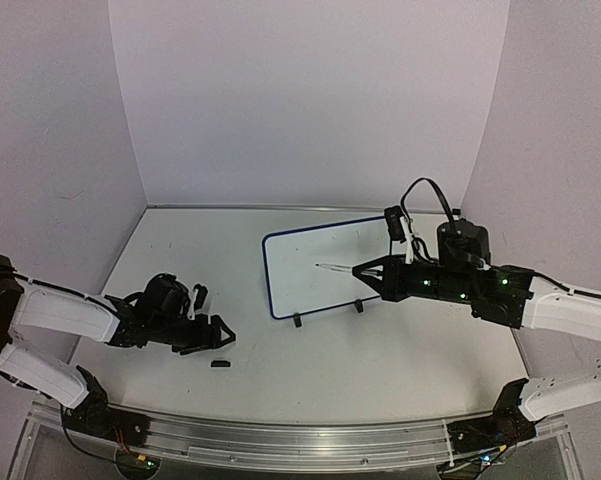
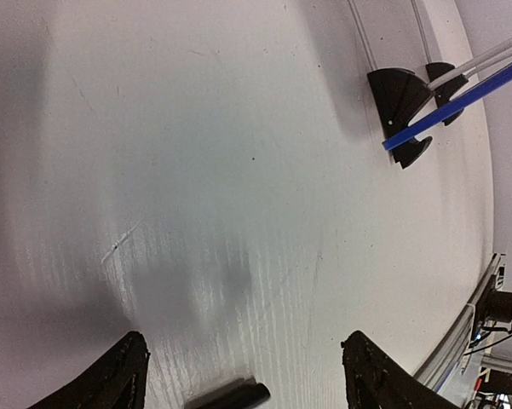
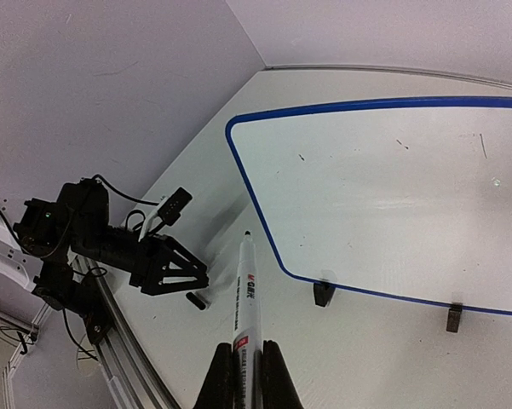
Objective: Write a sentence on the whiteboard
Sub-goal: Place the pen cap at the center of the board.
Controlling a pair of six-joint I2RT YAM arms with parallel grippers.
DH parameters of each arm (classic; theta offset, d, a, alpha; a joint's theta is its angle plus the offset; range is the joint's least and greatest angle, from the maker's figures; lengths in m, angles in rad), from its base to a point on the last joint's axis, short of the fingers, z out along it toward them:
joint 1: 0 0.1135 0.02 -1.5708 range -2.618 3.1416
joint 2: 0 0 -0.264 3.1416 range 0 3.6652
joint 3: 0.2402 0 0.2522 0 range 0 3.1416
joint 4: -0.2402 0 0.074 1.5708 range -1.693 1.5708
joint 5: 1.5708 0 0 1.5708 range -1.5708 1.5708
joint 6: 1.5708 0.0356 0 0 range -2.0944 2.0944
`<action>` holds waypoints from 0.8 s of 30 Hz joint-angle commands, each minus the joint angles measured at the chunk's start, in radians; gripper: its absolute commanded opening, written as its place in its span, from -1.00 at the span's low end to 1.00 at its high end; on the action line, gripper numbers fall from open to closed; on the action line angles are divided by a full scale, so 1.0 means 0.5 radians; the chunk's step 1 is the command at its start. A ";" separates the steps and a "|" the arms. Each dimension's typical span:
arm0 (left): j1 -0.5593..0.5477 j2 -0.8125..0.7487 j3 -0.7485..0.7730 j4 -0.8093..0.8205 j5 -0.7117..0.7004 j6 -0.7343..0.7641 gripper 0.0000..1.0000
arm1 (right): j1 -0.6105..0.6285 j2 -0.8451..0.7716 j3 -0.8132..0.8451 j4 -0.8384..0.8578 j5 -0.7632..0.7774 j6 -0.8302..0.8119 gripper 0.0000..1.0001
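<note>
The whiteboard (image 1: 310, 275) is propped on two black feet just past the centre of the table (image 1: 200, 250), toward one o'clock. Its face is blank apart from a few specks — no sentence has been written yet. The uncapped marker (image 3: 243, 298) is clamped in the right gripper (image 3: 244, 354), tip pointed toward nine o'clock above the board. Contact cannot be told.

The cap (image 2: 232, 395) lies at six o'clock of the left gripper (image 2: 244, 336), whose jaws are spread wide and empty.

The approach to write is judged in hand; next, the tip must be lowered for a first stroke. Red-and-black print is seen on the barrel — too small to be read.
</note>
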 commanded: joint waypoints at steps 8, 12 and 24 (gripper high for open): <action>0.016 -0.331 0.335 -0.577 -0.130 0.335 0.65 | 0.015 -0.023 0.064 0.009 0.009 -0.030 -1.00; 0.069 -0.371 0.496 -0.717 -0.016 0.482 0.66 | 0.015 -0.020 0.069 0.009 -0.003 -0.020 -1.00; 0.239 0.080 1.506 -1.221 0.563 1.349 0.65 | 0.155 -0.002 0.091 0.132 0.164 -0.009 -1.00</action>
